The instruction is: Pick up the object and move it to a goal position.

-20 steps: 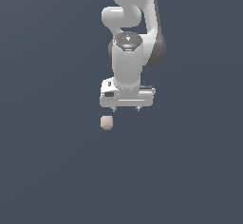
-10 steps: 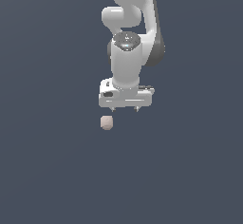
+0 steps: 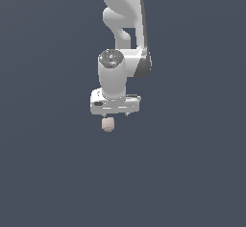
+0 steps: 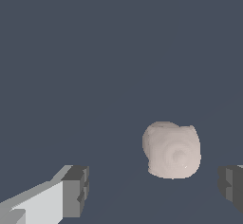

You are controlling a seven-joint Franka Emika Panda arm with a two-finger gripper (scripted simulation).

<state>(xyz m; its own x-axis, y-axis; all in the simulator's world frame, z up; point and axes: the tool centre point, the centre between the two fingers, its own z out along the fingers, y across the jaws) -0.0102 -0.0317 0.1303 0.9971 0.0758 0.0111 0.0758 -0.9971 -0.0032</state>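
The object (image 3: 108,124) is a small pale pinkish-beige rounded lump resting on the dark grey floor. My white gripper (image 3: 115,114) hangs just above it and points down; the object shows below the hand's side on the exterior view's left. In the wrist view the object (image 4: 172,149) lies between the two dark-tipped fingers (image 4: 76,190), closer to one of them and touching neither. The gripper (image 4: 154,187) is open and empty, with the fingers far wider apart than the object.
The plain dark grey floor (image 3: 192,173) fills both views. The white arm (image 3: 125,24) rises from the gripper to the upper edge of the exterior view.
The gripper has moved down and toward the exterior view's left, ending just above the object. The object has not moved.
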